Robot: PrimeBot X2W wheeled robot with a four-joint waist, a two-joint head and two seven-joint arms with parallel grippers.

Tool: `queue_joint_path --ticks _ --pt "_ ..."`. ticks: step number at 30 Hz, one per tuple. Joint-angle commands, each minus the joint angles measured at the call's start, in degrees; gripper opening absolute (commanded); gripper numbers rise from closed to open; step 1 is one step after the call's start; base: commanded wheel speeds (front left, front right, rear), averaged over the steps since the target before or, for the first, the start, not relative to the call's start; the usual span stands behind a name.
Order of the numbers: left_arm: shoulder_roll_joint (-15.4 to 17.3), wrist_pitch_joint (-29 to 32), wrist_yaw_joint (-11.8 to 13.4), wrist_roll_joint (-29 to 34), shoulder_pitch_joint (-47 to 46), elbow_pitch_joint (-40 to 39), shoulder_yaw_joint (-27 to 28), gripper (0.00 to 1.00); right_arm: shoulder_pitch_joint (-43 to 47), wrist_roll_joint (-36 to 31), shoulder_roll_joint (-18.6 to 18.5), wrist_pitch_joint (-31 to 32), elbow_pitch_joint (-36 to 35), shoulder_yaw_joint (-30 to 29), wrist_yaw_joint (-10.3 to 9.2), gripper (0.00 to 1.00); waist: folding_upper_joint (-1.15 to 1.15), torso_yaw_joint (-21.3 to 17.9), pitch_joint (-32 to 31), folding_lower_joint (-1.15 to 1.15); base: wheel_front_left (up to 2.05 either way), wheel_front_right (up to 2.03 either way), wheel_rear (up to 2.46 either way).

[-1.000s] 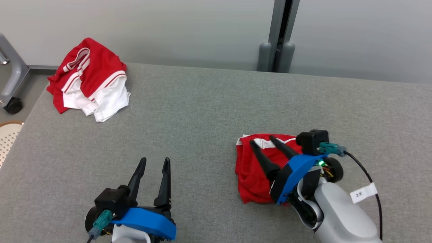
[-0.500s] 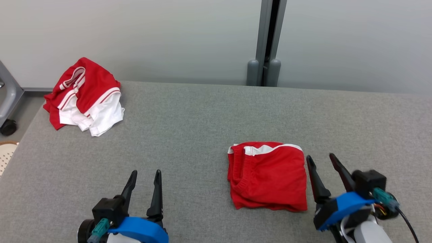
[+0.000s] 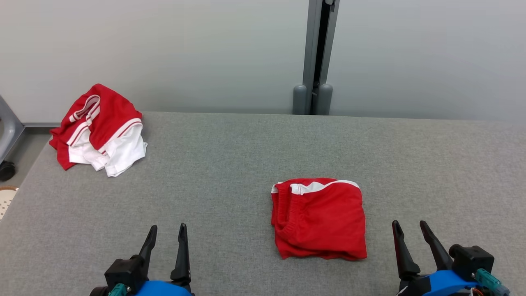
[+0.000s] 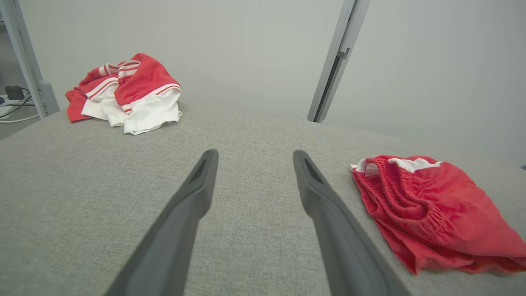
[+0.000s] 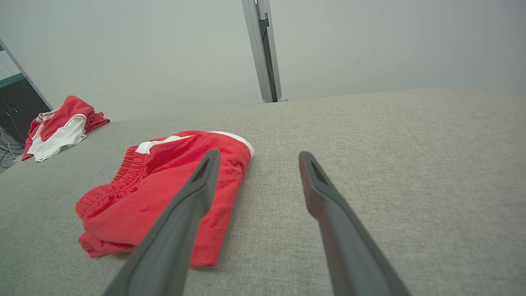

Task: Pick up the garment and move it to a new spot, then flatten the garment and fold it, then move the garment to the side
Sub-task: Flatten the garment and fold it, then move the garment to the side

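The folded red shorts [image 3: 319,218] lie flat on the grey table [image 3: 246,164] between the left gripper [image 3: 166,232] and the right gripper [image 3: 409,228], both spread apart and empty.

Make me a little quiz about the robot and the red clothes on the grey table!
1. True or false: the right end effector is gripping the folded red garment.
2. Where is the pile of red and white clothes? A) at the far left corner of the table; B) under the folded red garment; C) on the floor.
3. Fill the gap: the left end effector holds nothing, and its fingers are ____ (open or shut).

Key: 1 false; 2 A; 3 open.
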Motion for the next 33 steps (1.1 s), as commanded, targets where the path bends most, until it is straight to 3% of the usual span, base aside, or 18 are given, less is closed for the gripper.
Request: queue_joint_path --ticks 1,21,33 --pt "-0.1 -0.2 -0.2 0.4 0.6 -0.2 0.3 1.00 0.8 -0.3 0.0 -0.3 -0.1 0.0 0.01 1.00 0.00 -0.1 0.0 0.00 0.00 0.00 0.00" --pt "-1.0 -0.2 -0.9 1.4 -0.1 1.2 0.5 1.00 -3.0 -2.8 0.0 1.0 2.1 1.3 0.01 1.00 0.00 0.1 0.4 0.00 0.00 0.00 0.00" --pt "-1.8 -0.2 -0.6 1.9 -2.4 1.1 0.9 1.00 -13.8 -7.2 0.0 18.9 7.8 -0.8 0.01 1.00 0.00 4.1 4.5 0.00 0.00 0.00 0.00"
